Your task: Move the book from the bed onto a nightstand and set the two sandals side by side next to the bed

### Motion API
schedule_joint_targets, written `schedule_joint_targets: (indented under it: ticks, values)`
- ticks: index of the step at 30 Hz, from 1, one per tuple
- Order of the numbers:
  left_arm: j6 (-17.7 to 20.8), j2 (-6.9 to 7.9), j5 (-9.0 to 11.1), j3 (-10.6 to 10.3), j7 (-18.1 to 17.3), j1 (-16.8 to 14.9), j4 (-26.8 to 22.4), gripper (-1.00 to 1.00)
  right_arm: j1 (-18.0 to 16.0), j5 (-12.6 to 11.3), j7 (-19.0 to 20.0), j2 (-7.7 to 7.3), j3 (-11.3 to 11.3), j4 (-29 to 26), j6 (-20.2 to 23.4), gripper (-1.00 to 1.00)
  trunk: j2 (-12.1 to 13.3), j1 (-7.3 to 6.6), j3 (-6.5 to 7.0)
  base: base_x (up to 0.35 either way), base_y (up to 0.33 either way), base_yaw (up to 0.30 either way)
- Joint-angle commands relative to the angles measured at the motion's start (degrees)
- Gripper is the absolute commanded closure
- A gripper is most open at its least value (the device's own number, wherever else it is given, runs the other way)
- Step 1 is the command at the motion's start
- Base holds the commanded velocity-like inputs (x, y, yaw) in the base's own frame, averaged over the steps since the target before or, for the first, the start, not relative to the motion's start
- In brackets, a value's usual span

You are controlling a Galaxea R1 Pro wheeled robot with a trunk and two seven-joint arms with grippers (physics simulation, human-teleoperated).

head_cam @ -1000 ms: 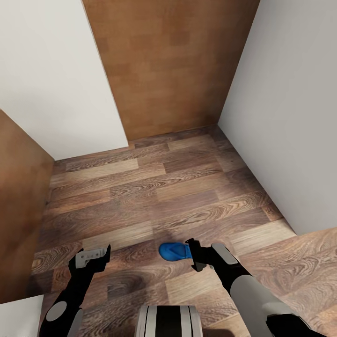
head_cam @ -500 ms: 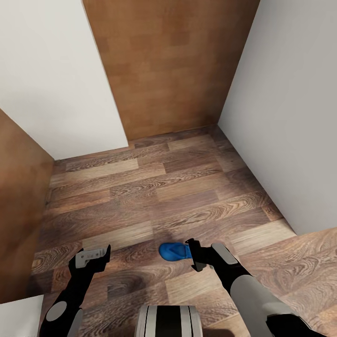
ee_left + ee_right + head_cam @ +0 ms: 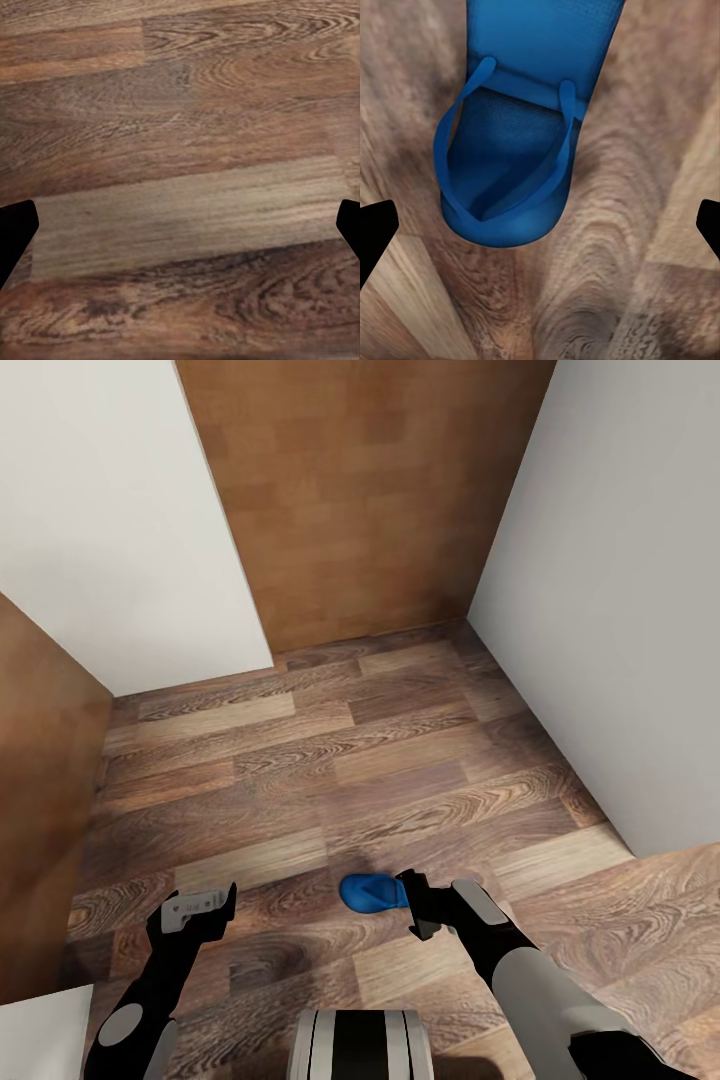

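One bright blue sandal (image 3: 372,893) lies on the wood-plank floor, just below my right gripper (image 3: 412,906), which is open. In the right wrist view the sandal (image 3: 514,142) faces the camera strap side up, toe end pointing away, and the right gripper (image 3: 540,225) shows its black fingertips (image 3: 375,232) at the picture's edges. My left gripper (image 3: 212,906) hovers open and empty over bare floor; the left wrist view shows the left gripper (image 3: 180,225) above planks. The book, the bed and the nightstand are out of view.
I stand in a narrow passage. A brown wooden door panel (image 3: 360,500) closes the far end. White walls (image 3: 620,590) run along both sides, and a brown wooden panel (image 3: 40,810) stands close on the left. Wood-plank floor (image 3: 330,760) stretches ahead.
The whole picture has shifted slightly, so the camera has moved. The sandal keeps its place at the right gripper. Both arms hold the same pose.
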Motion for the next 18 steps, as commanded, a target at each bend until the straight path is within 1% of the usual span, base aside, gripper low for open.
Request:
schedule_joint_targets:
  ticks: [1,18]
  values:
    - [0.3,-0.02,0.3,0.0,0.1,0.0,-0.1,-1.0,0.0,-0.2,-0.3,-0.04,0.2,-0.1,0.1,-1.0,0.0,-0.01,-0.04,0.0,0.0,0.0]
    - [0.3,-0.02,0.3,-0.2,0.1,0.0,-0.1,-1.0,0.0,-0.2,-0.3,-0.04,0.2,-0.1,0.1,-1.0,0.0,-0.01,-0.04,0.018,0.0,0.0]
